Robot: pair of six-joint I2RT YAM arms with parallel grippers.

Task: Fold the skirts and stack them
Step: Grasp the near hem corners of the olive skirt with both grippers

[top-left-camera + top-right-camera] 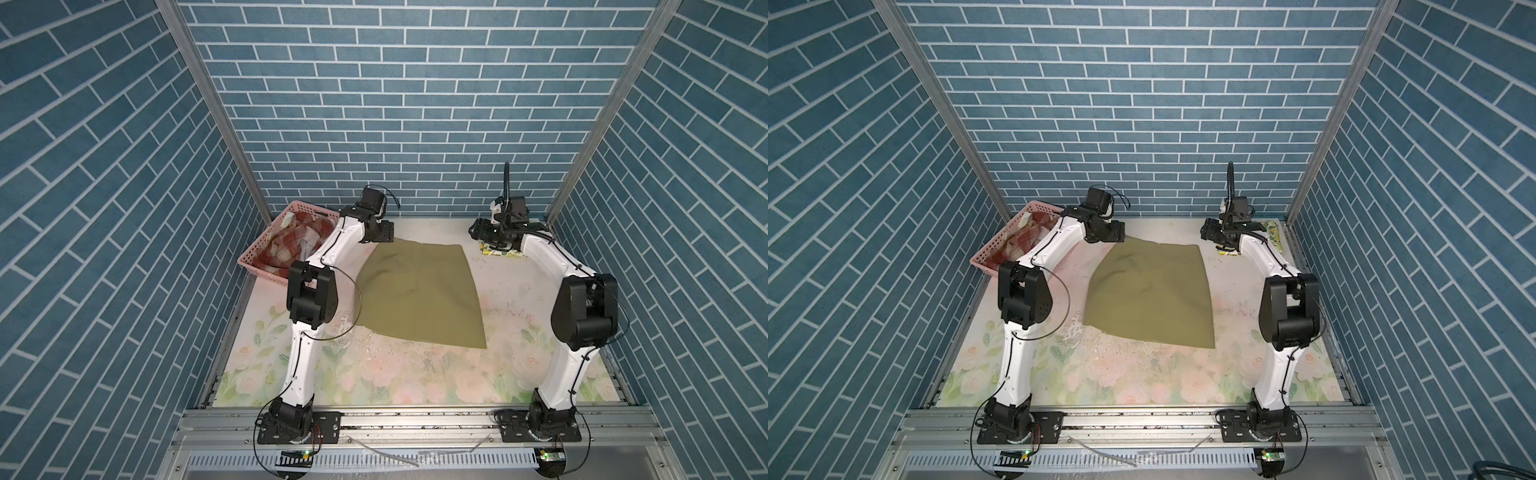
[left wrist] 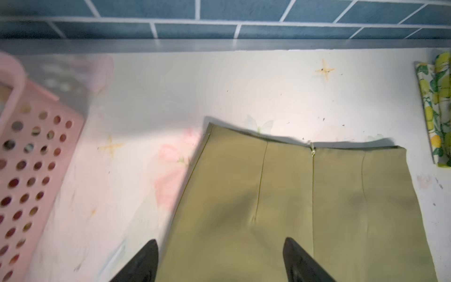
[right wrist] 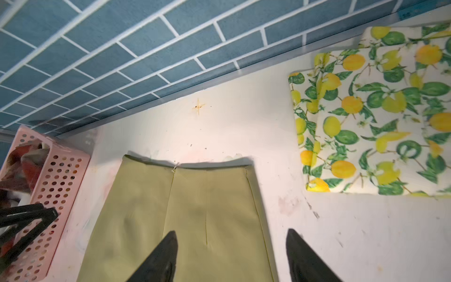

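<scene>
Lying nearest: olive skirt (image 1: 415, 291), flat mid-table on the rose cover (image 1: 415, 374), wide hem at the near side, waistband toward the wall.
Left gripper (image 2: 220, 240): my fingers stand spread with nothing between them, over the skirt's left side edge just short of the waistband. One finger is over cloth, the other over cover.
Right gripper (image 3: 231, 231): spread too and empty, astride the skirt's right side edge in the same way.
Contact: neither gripper touches the cloth.
Lemon skirt (image 3: 378, 117): folded in the far right corner, apart from the olive one, partly under my right arm in both top views.
Basket (image 1: 254, 255): pink, in the far left corner, with the plaid skirt (image 1: 291, 245) bunched inside.
</scene>
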